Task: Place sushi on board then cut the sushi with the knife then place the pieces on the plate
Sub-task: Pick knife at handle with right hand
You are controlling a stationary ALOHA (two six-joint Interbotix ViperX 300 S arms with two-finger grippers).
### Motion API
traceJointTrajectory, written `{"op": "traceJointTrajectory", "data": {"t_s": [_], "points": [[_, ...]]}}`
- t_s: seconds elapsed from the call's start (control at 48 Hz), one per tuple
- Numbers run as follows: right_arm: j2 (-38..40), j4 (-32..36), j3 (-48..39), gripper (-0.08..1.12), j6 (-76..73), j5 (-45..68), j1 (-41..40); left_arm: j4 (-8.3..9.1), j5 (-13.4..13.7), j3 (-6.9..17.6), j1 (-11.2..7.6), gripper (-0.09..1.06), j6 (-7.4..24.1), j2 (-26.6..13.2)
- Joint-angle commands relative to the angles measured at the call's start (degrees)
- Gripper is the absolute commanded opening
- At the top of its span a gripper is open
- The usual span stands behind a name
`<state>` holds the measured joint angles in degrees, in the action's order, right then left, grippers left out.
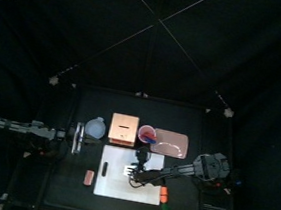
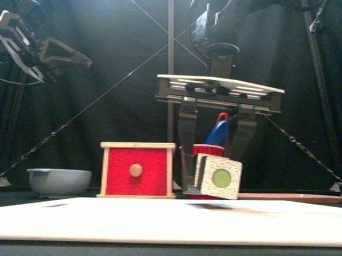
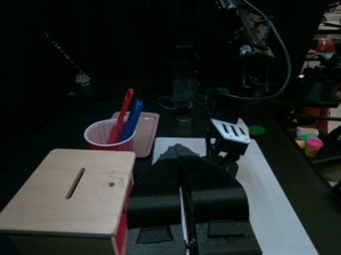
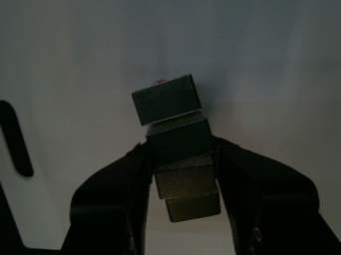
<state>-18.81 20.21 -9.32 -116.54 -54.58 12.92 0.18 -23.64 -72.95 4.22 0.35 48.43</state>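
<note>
We see the right gripper (image 2: 218,168) clamped on the sushi roll (image 4: 168,102). Its jaws are parted only by the roll's width and grip it about mid-length, so dark green blocks stick out past them on both sides. The roll hangs low over the white cutting board (image 1: 108,193), near its middle; we cannot tell whether it touches.

We take the board's middle as the dial in the top view, with 12 toward the back curtain. The wooden box (image 1: 125,132) stands at 11. The red cup (image 1: 147,133), holding the blue knife (image 2: 218,131) and the red knife (image 3: 126,104), is at 12. The pink tray (image 1: 173,140) is at 1 and the blue-grey bowl (image 1: 95,130) at 10. The left gripper (image 3: 186,179) rests at about 10, off the board just beside the bowl, its jaws pressed together on nothing.
</note>
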Motion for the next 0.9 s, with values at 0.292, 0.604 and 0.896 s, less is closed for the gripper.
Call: {"op": "traceJointTrajectory", "data": {"t_s": [0.292, 0.604, 0.896], "points": [[0.1, 1.5, 1.9, 0.74, -0.4, 0.7, 0.0, 0.18, -0.3, 0.8, 0.18, -0.03, 0.1, -0.2], [0.1, 1.6, 1.9, 0.85, -0.4, 0.8, 0.0, 0.35, -0.2, 0.7, 0.18, -0.02, 0.1, -0.2], [1.7, 2.9, 2.4, 0.86, 0.4, 0.4, -0.1, 0.35, -0.3, 0.8, 0.18, -0.02, 0.1, -0.2]]}}
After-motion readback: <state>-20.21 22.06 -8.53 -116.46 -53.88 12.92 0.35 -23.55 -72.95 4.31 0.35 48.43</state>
